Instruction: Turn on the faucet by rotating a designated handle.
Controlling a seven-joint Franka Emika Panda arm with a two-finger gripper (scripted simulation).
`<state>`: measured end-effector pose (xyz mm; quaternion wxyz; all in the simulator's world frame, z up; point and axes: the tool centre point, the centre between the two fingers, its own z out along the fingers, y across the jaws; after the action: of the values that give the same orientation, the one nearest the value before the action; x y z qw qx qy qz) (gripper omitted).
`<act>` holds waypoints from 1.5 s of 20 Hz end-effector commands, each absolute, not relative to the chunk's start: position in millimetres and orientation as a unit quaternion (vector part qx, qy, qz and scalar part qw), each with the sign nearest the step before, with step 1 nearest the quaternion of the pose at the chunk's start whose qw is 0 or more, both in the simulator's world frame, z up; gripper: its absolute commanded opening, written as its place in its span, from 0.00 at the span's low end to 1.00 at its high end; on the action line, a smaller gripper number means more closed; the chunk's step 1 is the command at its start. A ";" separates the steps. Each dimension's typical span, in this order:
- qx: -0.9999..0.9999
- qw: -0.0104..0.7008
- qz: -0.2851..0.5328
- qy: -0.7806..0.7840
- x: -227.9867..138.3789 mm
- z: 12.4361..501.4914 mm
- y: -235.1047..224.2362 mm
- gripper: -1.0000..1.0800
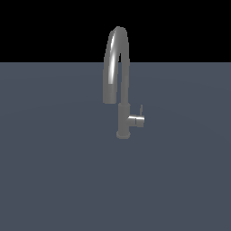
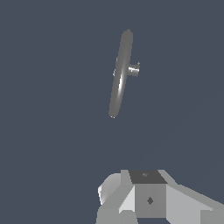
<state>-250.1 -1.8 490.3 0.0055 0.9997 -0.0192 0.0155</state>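
Only the wrist view catches the gripper (image 2: 151, 199), a pale grey block close to the lens, its jaws cut off at the frame edge so I cannot tell their spread. Well beyond it stands the faucet (image 2: 120, 74), untouched. From the exterior view, with no arm showing, the handle (image 1: 136, 120) juts from the post toward that view's right.

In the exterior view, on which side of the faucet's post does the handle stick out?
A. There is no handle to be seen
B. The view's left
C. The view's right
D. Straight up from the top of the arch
C. The handle is a short stub jutting from the lower post of the faucet toward the exterior view's right, with a thin lever standing up at its end.
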 end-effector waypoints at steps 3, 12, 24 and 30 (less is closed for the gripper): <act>1.000 0.005 0.015 -0.020 -249.5 490.2 -1.8 0.00; 0.999 -0.017 -0.003 -0.042 -232.8 487.4 -4.0 0.00; 0.986 -0.095 -0.068 -0.122 -175.1 471.8 -16.2 0.00; 0.969 -0.145 -0.109 -0.171 -141.0 457.3 -26.9 0.00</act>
<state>-149.8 -23.9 461.3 -0.1321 0.9736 -0.1581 -0.0986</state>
